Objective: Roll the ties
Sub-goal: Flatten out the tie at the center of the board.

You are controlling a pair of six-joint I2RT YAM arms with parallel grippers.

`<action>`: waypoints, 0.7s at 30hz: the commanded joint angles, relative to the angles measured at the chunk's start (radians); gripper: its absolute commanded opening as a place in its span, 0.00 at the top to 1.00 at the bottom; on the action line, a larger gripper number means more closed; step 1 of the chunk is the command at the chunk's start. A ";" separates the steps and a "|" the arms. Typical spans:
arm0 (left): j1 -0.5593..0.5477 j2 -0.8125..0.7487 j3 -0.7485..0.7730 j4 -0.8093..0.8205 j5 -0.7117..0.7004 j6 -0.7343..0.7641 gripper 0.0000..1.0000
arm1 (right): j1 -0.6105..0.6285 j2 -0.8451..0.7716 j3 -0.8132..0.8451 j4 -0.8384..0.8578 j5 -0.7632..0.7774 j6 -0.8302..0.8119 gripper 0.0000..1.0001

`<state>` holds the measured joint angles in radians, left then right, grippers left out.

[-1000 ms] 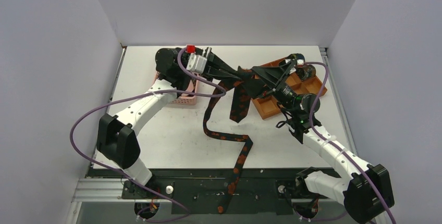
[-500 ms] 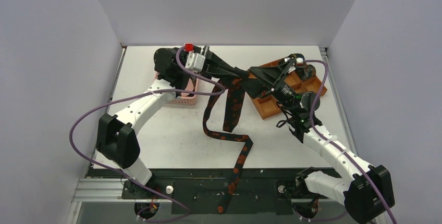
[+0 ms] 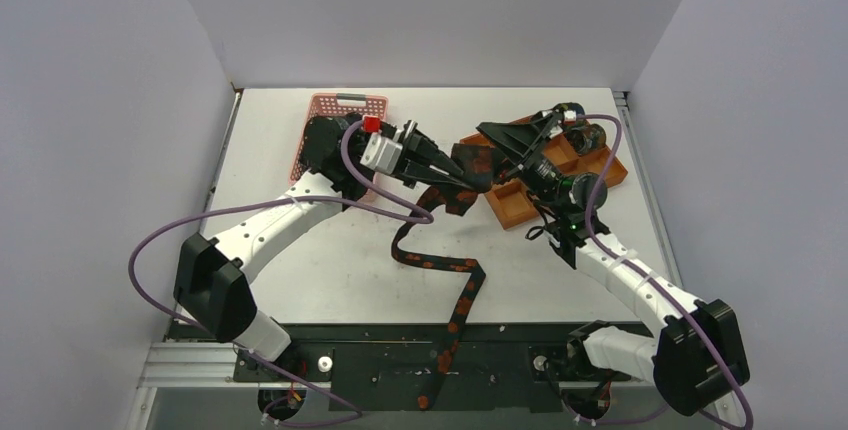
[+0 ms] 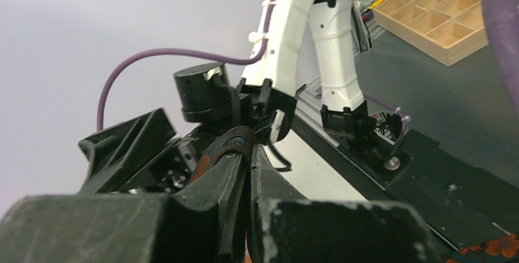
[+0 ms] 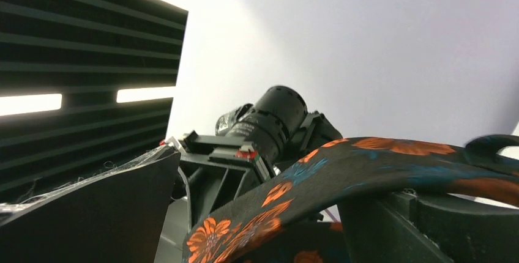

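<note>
one loose tie [image 3: 462,295] in sight, dark with orange-red flowers. its wide end is bunched at mid-table, lifted off the surface, where both arms meet, and most of that end is hidden behind fingers.

left gripper [image 3: 462,182]: jaws together, clamped on the tie. in the left wrist view only a small loop of cloth shows past the fingertips.

right gripper [image 3: 497,146]: jaws wide apart, gripping nothing. in the right wrist view the tie crosses the gap and lies over one finger; the other finger [image 5: 92,214] stands off from the cloth. how much of the cloth rests on it, cannot tell.

orange tray [image 3: 510,208] is partly covered by the right arm, its compartments hard to read. pink basket [image 3: 345,103] sits at the far left, its near half behind the left arm.

edges: walls close on the left, far and right sides. the widest stretch of bare table [image 3: 300,260] lies left of the tie. the tray fills the far right.

long axis: far to near. from the grippers the strip drops to the table, makes an s-bend, then runs over the near edge and across the black base rail, narrow end pointing at the camera side.
</note>
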<state>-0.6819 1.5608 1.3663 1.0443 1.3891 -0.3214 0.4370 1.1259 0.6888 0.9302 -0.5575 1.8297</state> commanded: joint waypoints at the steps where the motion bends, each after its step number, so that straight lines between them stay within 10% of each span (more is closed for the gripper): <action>1: -0.015 -0.084 -0.043 0.040 0.005 0.006 1.00 | -0.011 0.064 0.013 0.213 -0.006 0.072 0.04; 13: -0.083 -0.174 -0.203 0.016 -0.035 0.002 1.00 | -0.026 0.111 0.063 0.175 0.001 0.019 0.43; 21: -0.163 -0.367 -0.472 -0.194 -0.151 0.161 1.00 | -0.089 0.094 0.043 0.088 0.026 -0.104 0.51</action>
<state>-0.7982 1.3113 0.9699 0.9817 1.3014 -0.2760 0.3862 1.2324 0.7086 1.0210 -0.5747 1.8111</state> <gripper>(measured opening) 0.020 0.503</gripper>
